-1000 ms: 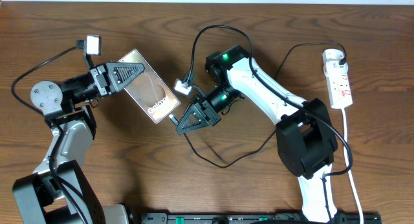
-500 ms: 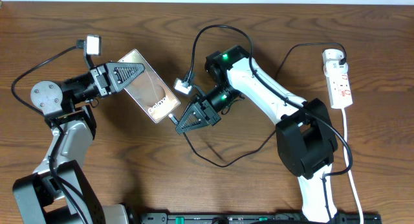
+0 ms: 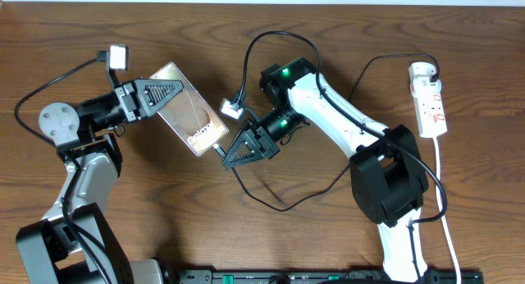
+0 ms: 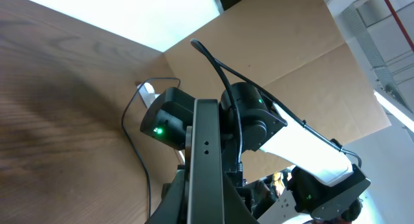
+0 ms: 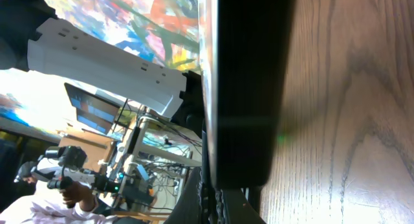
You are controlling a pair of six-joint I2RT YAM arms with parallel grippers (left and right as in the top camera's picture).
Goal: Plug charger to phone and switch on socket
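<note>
A: Nothing has moved in the last second, has it?

B: No. My left end effector (image 3: 185, 89) is clamped on the phone (image 3: 190, 120), left of centre. My right end effector (image 3: 225, 157) pinches the charger (image 3: 262, 203) plug just beside the phone's lower end. The socket (image 3: 430, 103) lies on the surface (image 3: 328, 21) at upper right.

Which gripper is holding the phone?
The left gripper: it clamps the phone at one end, whereas the right gripper holds the charger by the other end.

left of centre, phone (image 3: 190, 120); just right of it, cable (image 3: 285, 208) tip; socket (image 3: 430, 99) well apart, upper right.
</note>
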